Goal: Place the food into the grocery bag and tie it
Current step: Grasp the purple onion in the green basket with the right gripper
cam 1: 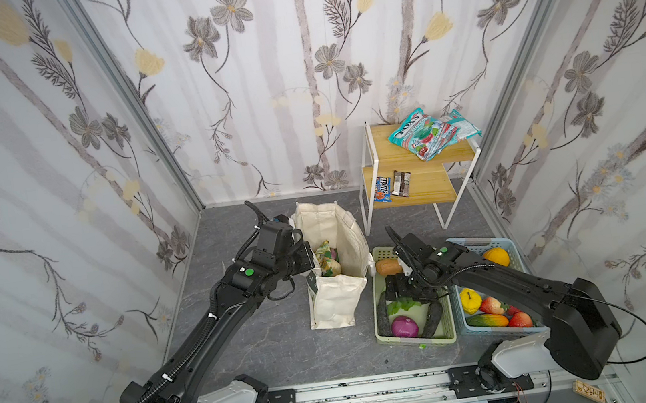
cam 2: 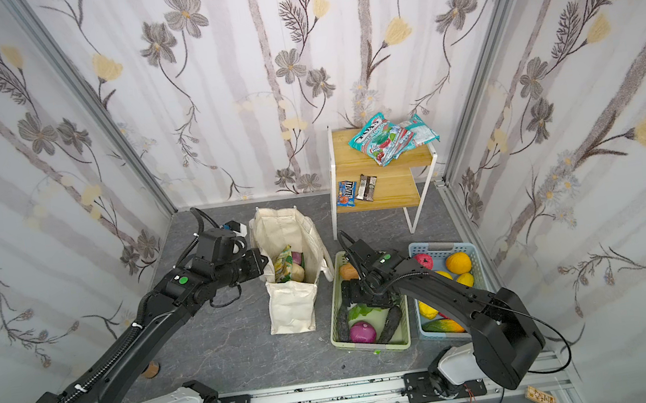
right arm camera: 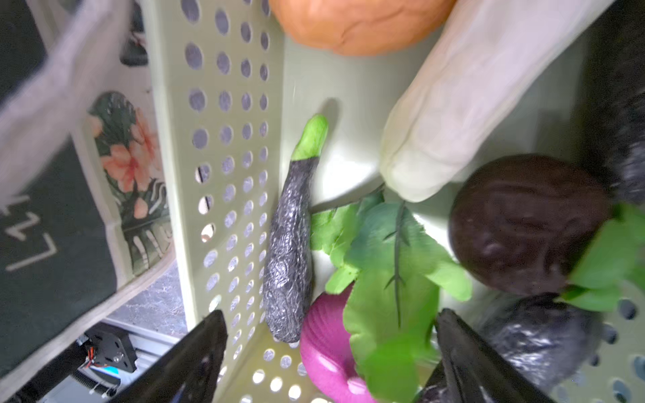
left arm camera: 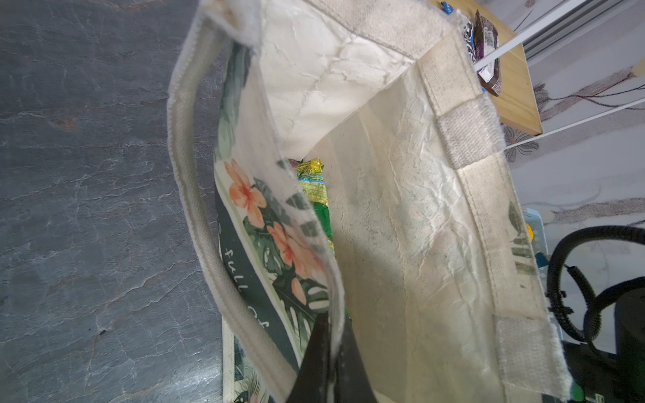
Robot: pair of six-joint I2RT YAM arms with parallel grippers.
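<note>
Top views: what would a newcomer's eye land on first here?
The tall cream canvas tote bag standing open mid-table, its rim pinched by the shut left gripper. Right of it, the open right gripper hangs over a pale green perforated plastic basket holding a round purple onion and leafy greens. Teal-red snack packets sit on the wooden shelf behind.

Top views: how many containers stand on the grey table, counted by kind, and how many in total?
Plastic baskets: 2 (pale green basket, blue basket)
Canvas grocery bag: 1
Total: 3
</note>
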